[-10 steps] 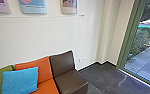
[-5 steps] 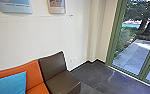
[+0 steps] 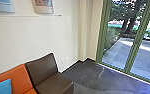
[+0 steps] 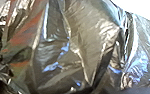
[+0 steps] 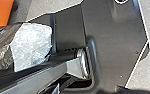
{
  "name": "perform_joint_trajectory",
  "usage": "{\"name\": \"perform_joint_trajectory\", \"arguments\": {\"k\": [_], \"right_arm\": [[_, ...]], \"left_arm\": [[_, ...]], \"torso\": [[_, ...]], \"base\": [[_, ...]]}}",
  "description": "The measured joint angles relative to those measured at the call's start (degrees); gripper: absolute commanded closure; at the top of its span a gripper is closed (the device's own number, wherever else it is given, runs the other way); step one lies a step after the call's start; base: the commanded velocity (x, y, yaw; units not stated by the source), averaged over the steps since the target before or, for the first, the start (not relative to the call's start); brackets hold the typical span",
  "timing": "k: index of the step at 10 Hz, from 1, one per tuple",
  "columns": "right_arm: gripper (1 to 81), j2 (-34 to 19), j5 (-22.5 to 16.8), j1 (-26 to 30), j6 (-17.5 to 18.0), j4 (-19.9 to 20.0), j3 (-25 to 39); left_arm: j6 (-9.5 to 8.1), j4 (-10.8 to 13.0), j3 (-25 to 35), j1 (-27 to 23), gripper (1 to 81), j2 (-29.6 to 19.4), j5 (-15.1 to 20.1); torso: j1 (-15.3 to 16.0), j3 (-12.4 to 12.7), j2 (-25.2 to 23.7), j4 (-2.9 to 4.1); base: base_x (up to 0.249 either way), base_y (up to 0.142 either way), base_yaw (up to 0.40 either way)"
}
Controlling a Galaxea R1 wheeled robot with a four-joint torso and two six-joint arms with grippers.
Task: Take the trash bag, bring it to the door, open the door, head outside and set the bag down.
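Claws unreadable, dark trash bag [image 4: 76,50] close to the left wrist camera

Left claw, right claw: from my end I cannot tell how far either stands open, or whether either has hold of anything. Bag looms large in the left wrist view, shiny and deeply creased, with orange-red streaks and bluish glints across the plastic. Right wrist view: crinkled dark plastic beside the robot's jointed bar [image 5: 48,72], with a pale, glossy patch [image 5: 31,45] next to it. I can't say what, if anything, the bag rests on.

Floor, by head view: dark grey tiles [image 3: 88,75], a light streak running across them. Black skirting [image 3: 71,67] follows the foot of the white wall [image 3: 28,35]; low on that wall, pale socket plates [image 3: 64,60]. Brown seat [image 3: 42,67] at the wall, orange seat [image 3: 12,76] right beside it, blue cushion [image 3: 1,87] on the orange one. Beyond the corner, green-framed glazing [image 3: 100,37] runs down to the tiles. Through it I see paving [image 3: 118,47] in sun and shade, then trees [image 3: 131,21] and greenery.

Labels: two prints [image 3: 44,5] hang above a thin line [image 3: 28,16] on the wall. Any lettering on them is too small for me to read.
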Motion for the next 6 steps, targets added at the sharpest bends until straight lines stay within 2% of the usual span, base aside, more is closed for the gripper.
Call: {"name": "perform_joint_trajectory", "arguments": {"k": [4,6], "right_arm": [[1.0,0.04,0.01,-0.02,-0.02,-0.17,-0.01],[1.0,0.67,0.17,-0.17,-0.27,-2.39,-0.33]], "left_arm": [[0.0,0.02,-0.22,0.02,81.1,0.26,-0.02],[0.0,0.02,-0.22,0.02,81.1,0.26,-0.02]], "torso": [[0.0,0.0,0.0,0.0],[0.0,0.0,0.0,0.0]], "base": [[0.0,0.0,-0.291],[0.0,0.0,-0.292]]}}
